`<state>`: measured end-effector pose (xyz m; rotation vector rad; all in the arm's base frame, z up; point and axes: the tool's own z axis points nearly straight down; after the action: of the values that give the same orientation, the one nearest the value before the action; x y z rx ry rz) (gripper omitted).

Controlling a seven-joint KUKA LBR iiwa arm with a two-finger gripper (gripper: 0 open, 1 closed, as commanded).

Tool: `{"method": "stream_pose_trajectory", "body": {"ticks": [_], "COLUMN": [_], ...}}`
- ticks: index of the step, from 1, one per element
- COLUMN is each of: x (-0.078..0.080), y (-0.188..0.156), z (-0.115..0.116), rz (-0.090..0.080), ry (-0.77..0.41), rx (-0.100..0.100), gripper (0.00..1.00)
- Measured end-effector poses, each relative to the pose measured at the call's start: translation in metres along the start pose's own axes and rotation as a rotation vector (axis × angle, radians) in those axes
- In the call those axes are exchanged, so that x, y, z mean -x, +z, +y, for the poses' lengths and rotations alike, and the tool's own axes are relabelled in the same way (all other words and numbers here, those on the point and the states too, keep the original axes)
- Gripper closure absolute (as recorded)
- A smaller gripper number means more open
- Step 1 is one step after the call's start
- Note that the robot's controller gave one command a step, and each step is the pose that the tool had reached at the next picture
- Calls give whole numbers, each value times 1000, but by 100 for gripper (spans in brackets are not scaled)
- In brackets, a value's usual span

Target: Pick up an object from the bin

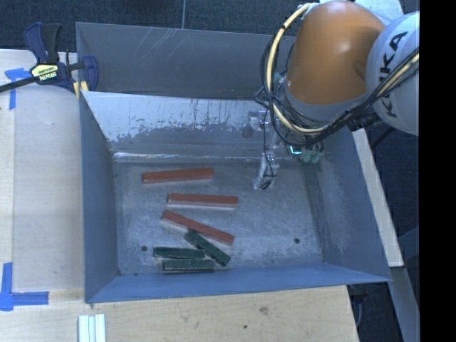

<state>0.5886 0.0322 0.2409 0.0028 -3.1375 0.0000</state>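
We're at pre-grasp: three flat reddish-brown bars (178, 176) and dark green bars (182, 253) lie left of centre in the grey metal bin (285, 223), the gripper (266, 177) hangs over bare floor to their right, open or clenched we can't tell, so next probably shift left, descend; the white arm (394, 50) reads KUKA.
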Motion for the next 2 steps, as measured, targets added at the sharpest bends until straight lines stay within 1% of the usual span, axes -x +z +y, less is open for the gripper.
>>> {"method": "stream_pose_trajectory", "body": {"ticks": [1,2], "x": [-46,-13], "y": [161,171], "z": [1,-23], "rz": [2,-10], "ry": [-44,-134], "rx": [-1,-1], "gripper": [0,0]}}
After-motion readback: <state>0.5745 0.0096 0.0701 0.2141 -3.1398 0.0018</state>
